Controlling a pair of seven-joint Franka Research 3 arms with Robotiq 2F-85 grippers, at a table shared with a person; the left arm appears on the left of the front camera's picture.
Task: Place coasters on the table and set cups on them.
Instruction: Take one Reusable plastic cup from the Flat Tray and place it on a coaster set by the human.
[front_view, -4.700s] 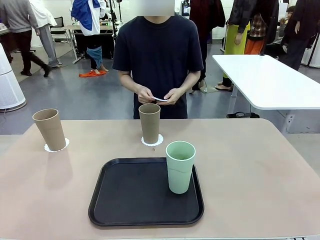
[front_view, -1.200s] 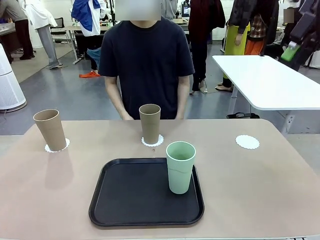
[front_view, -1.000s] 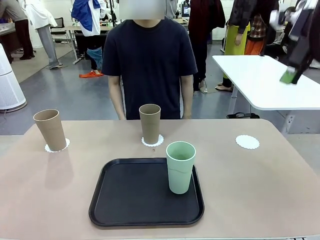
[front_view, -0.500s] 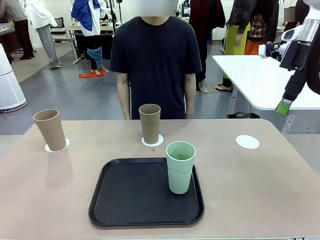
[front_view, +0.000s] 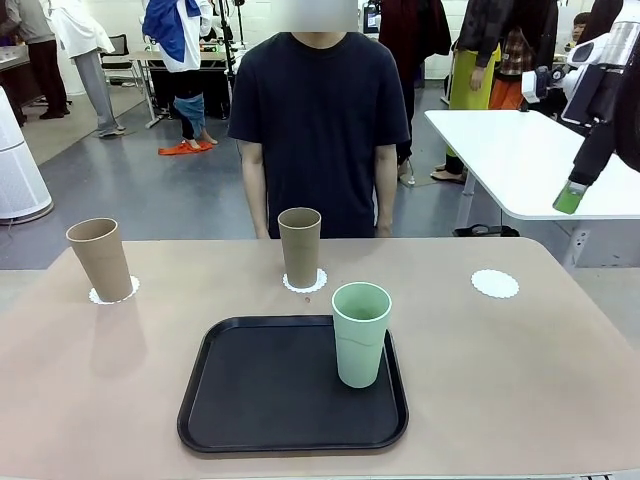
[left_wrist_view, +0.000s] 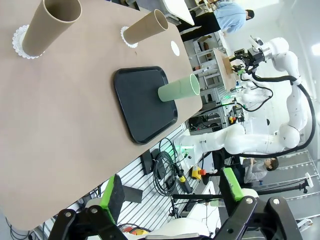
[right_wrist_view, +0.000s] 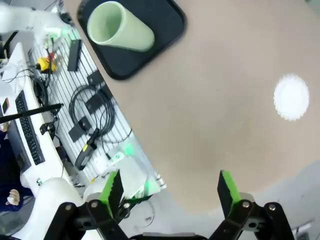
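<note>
On the beige table (front_view: 520, 370), two tan cups (front_view: 100, 258) (front_view: 299, 246) each stand on a lacy white coaster (front_view: 113, 293) (front_view: 304, 282). A mint green cup (front_view: 360, 333) stands upright on the black tray (front_view: 270, 390). At the far right lies a third coaster (front_view: 495, 284) with nothing on it. My right gripper (front_view: 572, 192) hangs high above the table's right end, open and holding nothing; its wrist view looks down on the bare coaster (right_wrist_view: 291, 97) and the green cup (right_wrist_view: 120, 32). My left gripper (left_wrist_view: 170, 192) is open and holds nothing, far back from the cups (left_wrist_view: 50, 25).
A person in a dark T-shirt (front_view: 320, 120) stands at the far edge, arms down, behind the middle cup. A white table (front_view: 530, 160) stands behind at the right. Cables and equipment (right_wrist_view: 85, 115) lie below the table's near edge.
The person has laid the third coaster at the right and dropped both hands. My right arm has swung into view at the upper right, gripper still open. The cups have not moved.
</note>
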